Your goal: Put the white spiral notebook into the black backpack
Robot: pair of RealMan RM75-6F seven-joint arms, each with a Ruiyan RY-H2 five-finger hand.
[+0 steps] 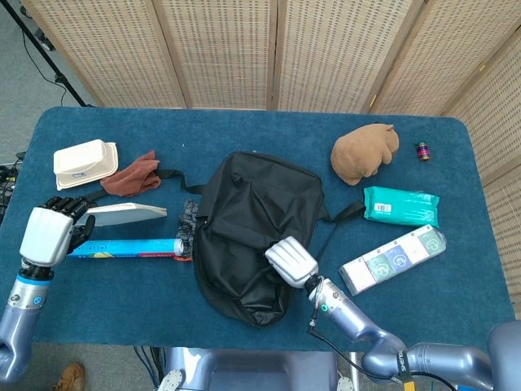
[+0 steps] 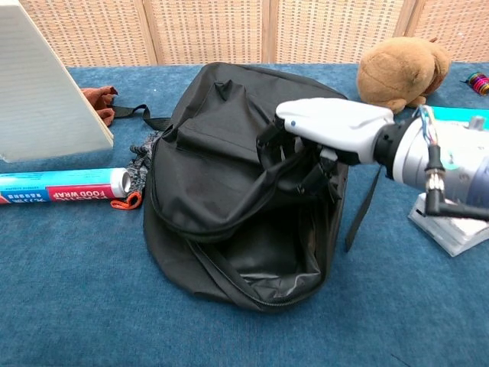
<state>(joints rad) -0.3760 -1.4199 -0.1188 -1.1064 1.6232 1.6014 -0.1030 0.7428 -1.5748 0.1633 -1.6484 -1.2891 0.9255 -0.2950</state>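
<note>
The soft black backpack [image 2: 229, 160] lies in the middle of the blue surface [image 1: 122, 293]. The right hand [image 2: 328, 126] grasps the top flap of the bag with its fingers [image 2: 269, 141] and holds it up, so the bag's mouth gapes open toward the near edge. The left hand [image 1: 47, 232] holds the white spiral notebook [image 1: 126, 213] off to the left side, its fingers wrapped on one edge. The notebook is lifted and tilted above a blue roll of food wrap [image 2: 61, 186]. A brown plush toy [image 1: 364, 151] sits on the far side, just to the right of the bag.
</note>
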